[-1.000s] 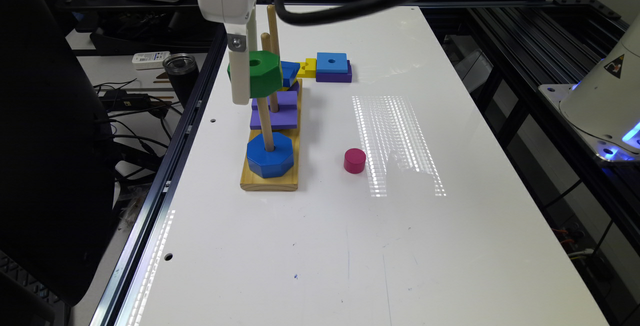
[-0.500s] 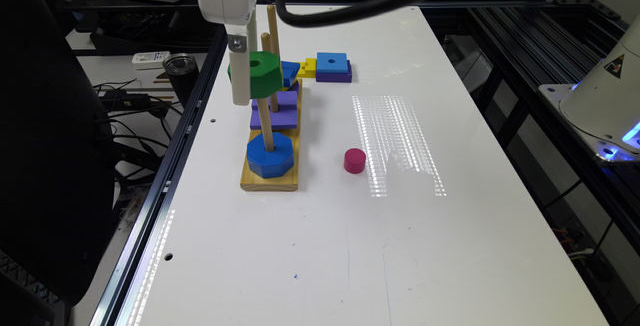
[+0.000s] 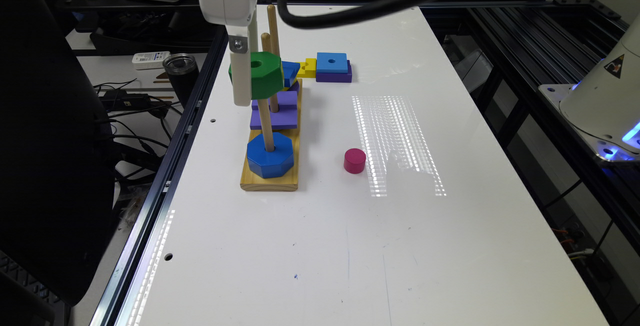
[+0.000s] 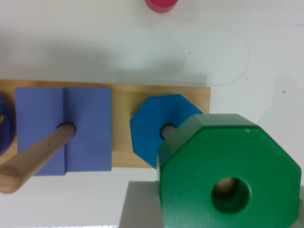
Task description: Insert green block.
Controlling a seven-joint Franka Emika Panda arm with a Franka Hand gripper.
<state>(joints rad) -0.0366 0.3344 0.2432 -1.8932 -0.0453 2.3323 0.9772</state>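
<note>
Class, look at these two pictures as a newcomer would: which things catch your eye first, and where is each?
First comes the green block, held aloft at the tip of the nearest peg, whose wood shows through its centre hole in the wrist view. Below it the blue octagon sits at that peg's foot on the wooden base. A magenta cylinder stands alone on the white table.

The peg board [image 3: 270,181] lies on the counter [image 3: 350,246]. An octagon block [image 3: 270,155] sits on its nearest peg [image 3: 265,126], a square block [image 3: 275,111] behind it. The cylinder [image 3: 354,160] stands at the exterior view's right.
</note>
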